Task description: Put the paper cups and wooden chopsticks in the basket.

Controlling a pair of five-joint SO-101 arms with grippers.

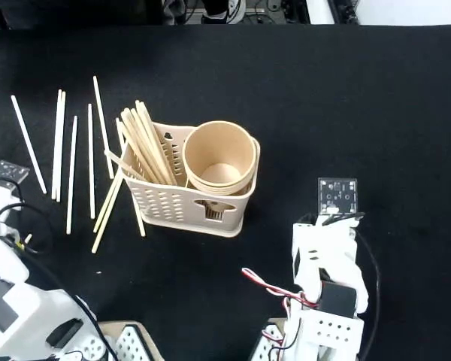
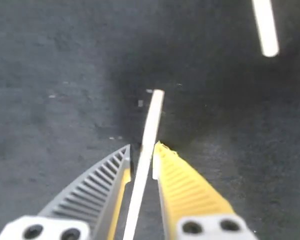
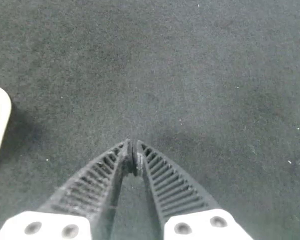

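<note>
Here, at the near left of the tabletop [image 1: 376, 98], we find the left fingers [image 2: 160, 152] open around a single chopstick [image 2: 150, 117], and the coming move turns on gripping it. The stick runs lengthwise between the fingers, along their own line and not across it, with its free end poking out past the tips. We cannot tell whether it is lifted off the black surface. At the near right, the right fingers [image 3: 132, 150] are closed on nothing, over the tabletop. Farther in, near the middle, stands the basket [image 1: 177, 204], to the right of the left arm and beyond it. We judge that the stick must travel right and away, and, held end-on, would need tipping so that one end drops in. The basket's left part already holds a bundle of chopsticks [image 1: 146, 143], and the nested paper cups [image 1: 219, 154] sit in its right part. A few sticks [image 1: 105, 214] rest against its outer left wall. Farther left lie the loose chopsticks [image 1: 73, 173], side by side, long axes running near to far. The left arm is the nearer to them, so we would leave them to it.
</note>
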